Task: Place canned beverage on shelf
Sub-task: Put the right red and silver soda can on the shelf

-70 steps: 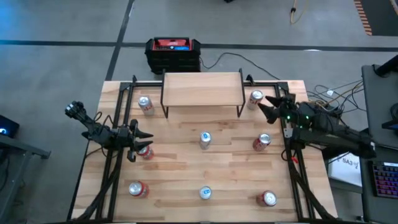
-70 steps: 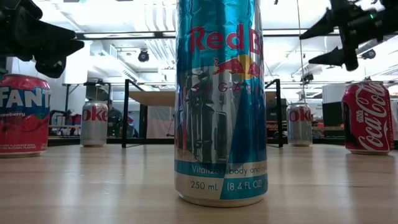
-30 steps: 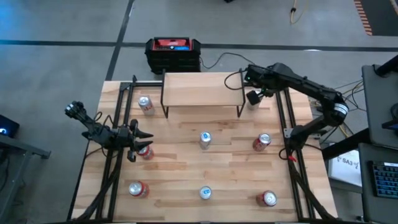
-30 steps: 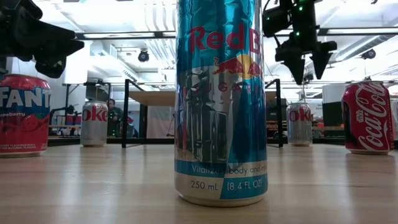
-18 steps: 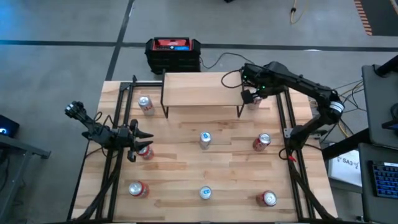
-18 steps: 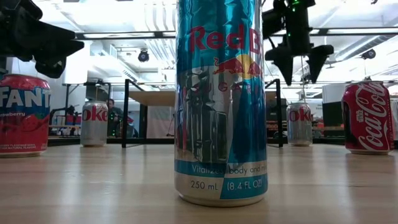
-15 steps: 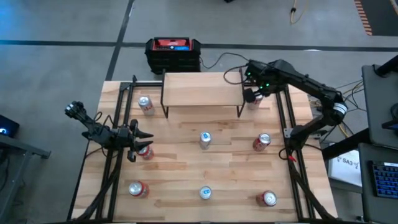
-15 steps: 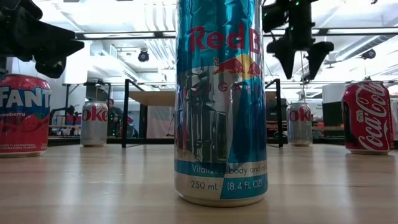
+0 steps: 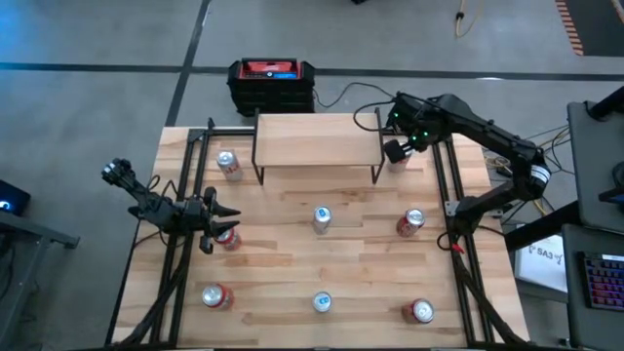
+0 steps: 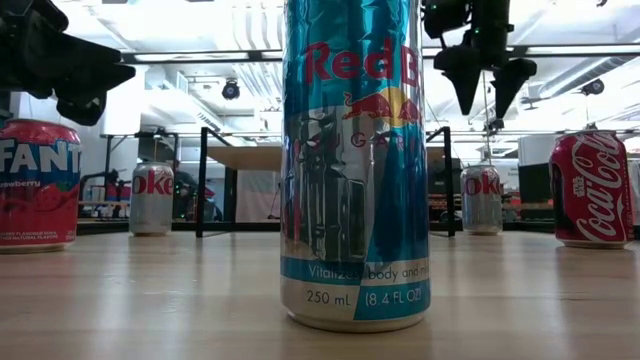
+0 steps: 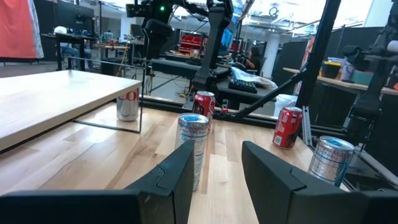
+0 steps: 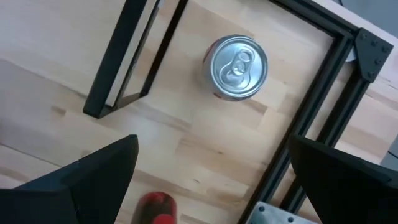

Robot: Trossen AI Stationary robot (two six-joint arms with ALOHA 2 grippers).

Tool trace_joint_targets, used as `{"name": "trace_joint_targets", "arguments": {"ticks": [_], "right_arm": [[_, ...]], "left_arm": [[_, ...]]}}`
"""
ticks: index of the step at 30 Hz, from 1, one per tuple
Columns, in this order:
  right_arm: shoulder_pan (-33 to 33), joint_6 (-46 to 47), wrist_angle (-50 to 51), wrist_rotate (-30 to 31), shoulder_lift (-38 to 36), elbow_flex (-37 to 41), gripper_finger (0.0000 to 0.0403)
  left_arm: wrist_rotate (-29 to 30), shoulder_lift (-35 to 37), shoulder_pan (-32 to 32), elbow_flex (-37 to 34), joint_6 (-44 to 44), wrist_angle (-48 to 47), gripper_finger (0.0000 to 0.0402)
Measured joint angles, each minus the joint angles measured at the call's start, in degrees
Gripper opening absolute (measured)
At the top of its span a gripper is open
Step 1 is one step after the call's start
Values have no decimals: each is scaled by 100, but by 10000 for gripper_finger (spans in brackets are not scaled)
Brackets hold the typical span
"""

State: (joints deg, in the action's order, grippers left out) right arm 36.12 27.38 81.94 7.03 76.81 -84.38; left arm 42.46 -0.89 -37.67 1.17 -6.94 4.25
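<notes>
Even overhead light on the table (image 9: 292,263), shadows soft and short. Low view is backlit by bright ceiling fixtures, with glare streaks down the Red Bull can (image 10: 355,160), and the near tabletop is soft. Right wrist view: dark fingers (image 12: 93,177) blurred.

Eight drink cans are counted on one wooden table (image 9: 292,273). Two of them are blue and silver, the nearer blue can (image 9: 322,303) and the farther blue can (image 9: 322,218). Two are silver, the left silver can (image 9: 226,163) and the right silver can (image 9: 399,162). The remaining four are red, and one red can (image 9: 411,222) is marked here. One shelf (image 9: 317,138) is counted, and one black-and-red box (image 9: 272,84). Two robot arms are counted, each fitted with one gripper: the left gripper (image 9: 221,232) and the right gripper (image 10: 486,111).
</notes>
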Motion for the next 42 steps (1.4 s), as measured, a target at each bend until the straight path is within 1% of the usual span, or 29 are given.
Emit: {"name": "trace_joint_targets", "arguments": {"ticks": [4, 8, 14, 20, 27, 36, 38, 40, 42], "right_arm": [[2, -74, -88, 48, 27, 0, 400], [2, -147, -139, -137, 23, 1, 400], [2, -546, -310, 76, 151, 8, 400], [0, -212, -309, -106, 229, 13, 400], [34, -465, -282, 61, 239, 15, 400], [535, -540, -295, 41, 435, 213, 400], [662, -633, -377, -93, 543, 305, 400], [787, -724, -564, -363, 649, 406, 400], [890, -769, -745, -428, 721, 492, 400]], "left_arm": [[1, 0, 0, 0, 1, 0, 118], [0, 0, 0, 0, 0, -2, 118], [0, 0, 1, 0, 1, -2, 118], [1, 1, 0, 0, 1, -2, 118], [2, 0, 2, 0, 2, -4, 118], [0, 0, 2, 0, 0, -4, 118], [0, 0, 0, 0, 1, -4, 118], [1, 0, 1, 0, 2, -5, 118], [0, 0, 0, 0, 2, -4, 118]]}}
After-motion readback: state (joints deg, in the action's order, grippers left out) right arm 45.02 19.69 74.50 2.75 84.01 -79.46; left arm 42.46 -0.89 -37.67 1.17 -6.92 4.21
